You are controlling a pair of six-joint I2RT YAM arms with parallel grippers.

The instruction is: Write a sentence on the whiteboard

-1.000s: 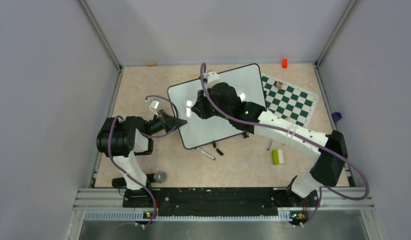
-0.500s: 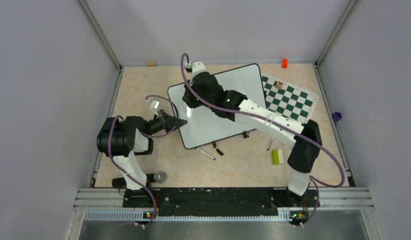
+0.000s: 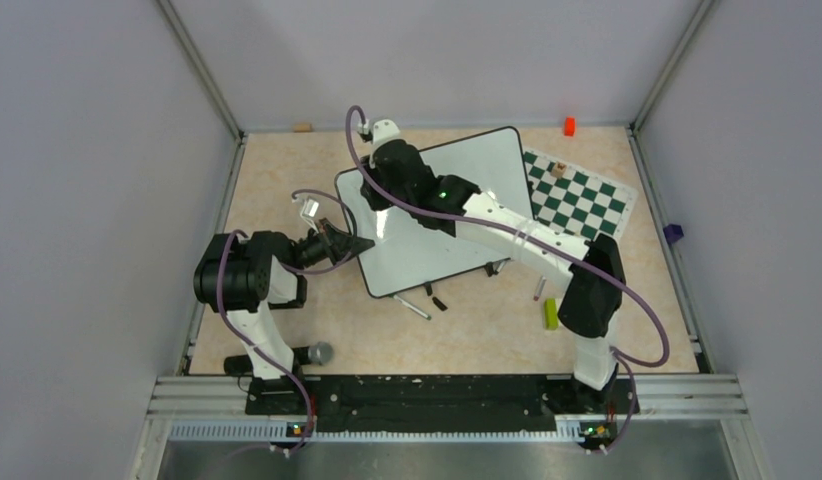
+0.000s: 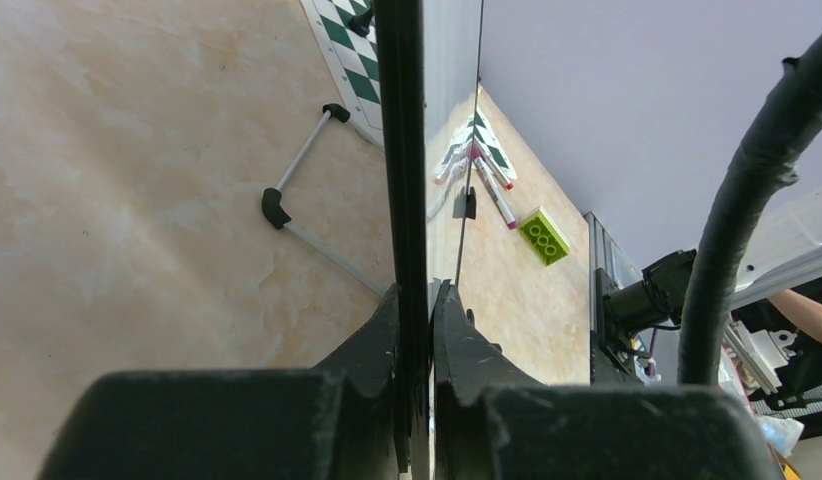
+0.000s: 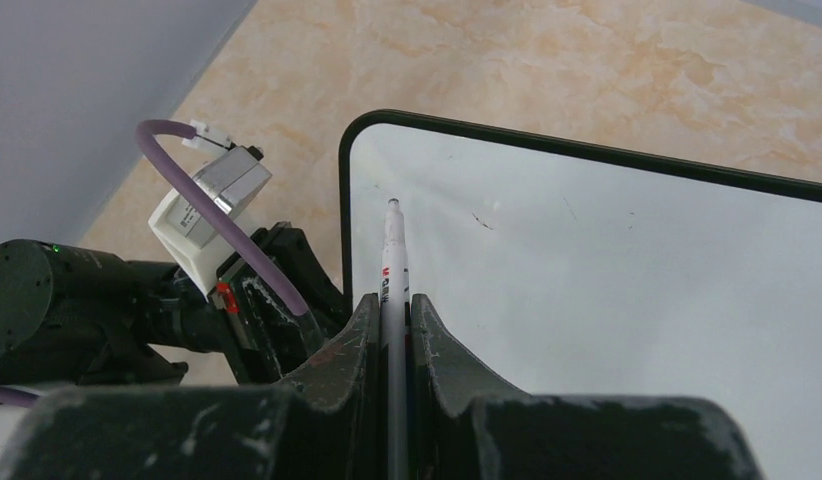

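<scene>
The whiteboard (image 3: pixel 442 225) lies slanted in the middle of the table. No words show on its face; the right wrist view (image 5: pixel 607 270) shows only a few faint specks. My left gripper (image 3: pixel 357 244) is shut on the board's left rim, and the left wrist view shows its jaws (image 4: pixel 417 292) clamped on the black rim (image 4: pixel 400 150). My right gripper (image 3: pixel 373 202) is over the board's left corner, shut on a white marker (image 5: pixel 392 260). The marker's tip points at the board near the corner; whether it touches cannot be told.
A green-and-white chess mat (image 3: pixel 577 198) with a small piece lies right of the board. A green brick (image 3: pixel 551 313), a pen (image 3: pixel 539 288), another pen (image 3: pixel 412 307) and a black cap (image 3: pixel 437 301) lie near the board's front edge. An orange block (image 3: pixel 569 126) sits by the back wall.
My right arm has moved a little back and left over the board's left part, carrying the marker. The left arm and the board have not moved.
</scene>
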